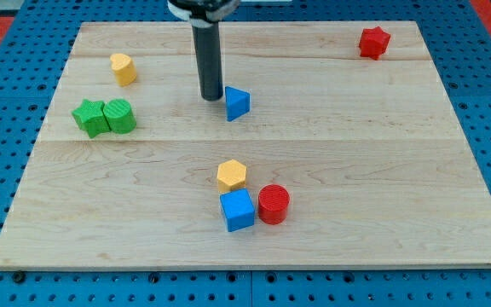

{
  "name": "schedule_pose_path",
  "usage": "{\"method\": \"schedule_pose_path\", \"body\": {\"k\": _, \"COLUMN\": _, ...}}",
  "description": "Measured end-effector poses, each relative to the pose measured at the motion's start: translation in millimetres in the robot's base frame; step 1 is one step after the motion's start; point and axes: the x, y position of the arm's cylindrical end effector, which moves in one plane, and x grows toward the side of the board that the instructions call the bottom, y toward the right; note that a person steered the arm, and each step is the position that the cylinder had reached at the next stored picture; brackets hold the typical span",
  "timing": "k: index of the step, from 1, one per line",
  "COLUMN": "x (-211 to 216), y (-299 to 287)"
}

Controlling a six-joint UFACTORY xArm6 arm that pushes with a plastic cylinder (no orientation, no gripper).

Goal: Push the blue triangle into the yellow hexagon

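Note:
The blue triangle (237,103) lies on the wooden board, a little above the view's middle. The yellow hexagon (232,175) lies below it, toward the view's bottom, with a clear gap of board between them. My tip (210,97) stands just to the left of the blue triangle, close to its left face, with a thin gap or light contact that I cannot tell apart. The dark rod rises from there to the view's top.
A blue cube (238,210) and a red cylinder (274,205) sit right below the yellow hexagon. A yellow block (124,69) lies at upper left. A green star (89,117) and green block (120,116) touch at left. A red star (373,42) lies top right.

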Motion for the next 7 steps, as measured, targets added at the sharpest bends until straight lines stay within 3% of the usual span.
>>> {"method": "schedule_pose_path", "body": {"k": 1, "x": 29, "y": 48}}
{"method": "schedule_pose_path", "body": {"k": 2, "x": 121, "y": 65}}
{"method": "schedule_pose_path", "body": {"k": 4, "x": 76, "y": 84}}
{"method": "schedule_pose_path", "body": {"k": 7, "x": 91, "y": 161}}
